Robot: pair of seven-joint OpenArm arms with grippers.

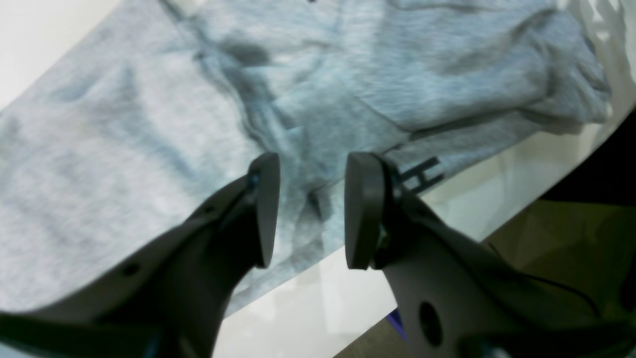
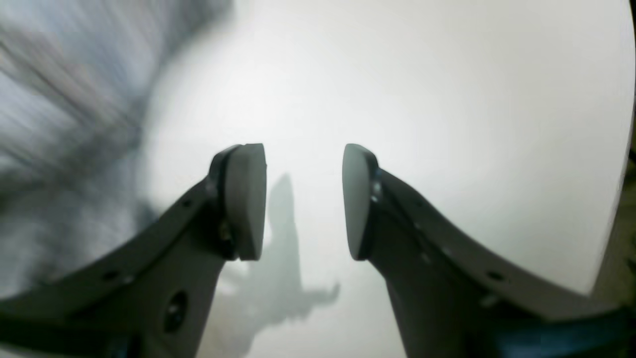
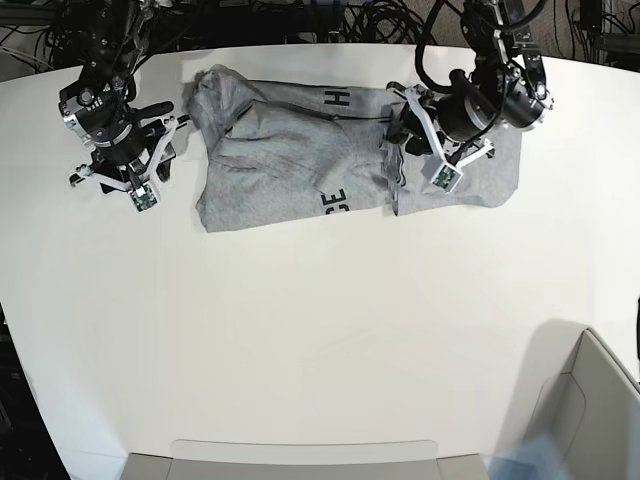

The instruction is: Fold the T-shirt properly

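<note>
The heather-grey T-shirt [image 3: 300, 150] lies crumpled across the far part of the white table [image 3: 300, 330], with black letters showing on folded-over parts. My left gripper [image 3: 400, 128] is open and empty, well above the shirt's right part. In the left wrist view its jaws [image 1: 310, 214] stand apart over grey cloth [image 1: 149, 149] near the shirt's edge, beside a black letter H [image 1: 422, 176]. My right gripper [image 3: 162, 135] is open and empty over bare table, just left of the shirt. In the right wrist view [image 2: 303, 199] the shirt [image 2: 59, 99] is a blur at the left.
A grey bin [image 3: 600, 400] stands at the table's near right corner. A grey tray edge [image 3: 300, 462] shows at the bottom. Cables and stands [image 3: 330, 20] crowd the back edge. The table edge [image 1: 497, 199] runs close to my left gripper.
</note>
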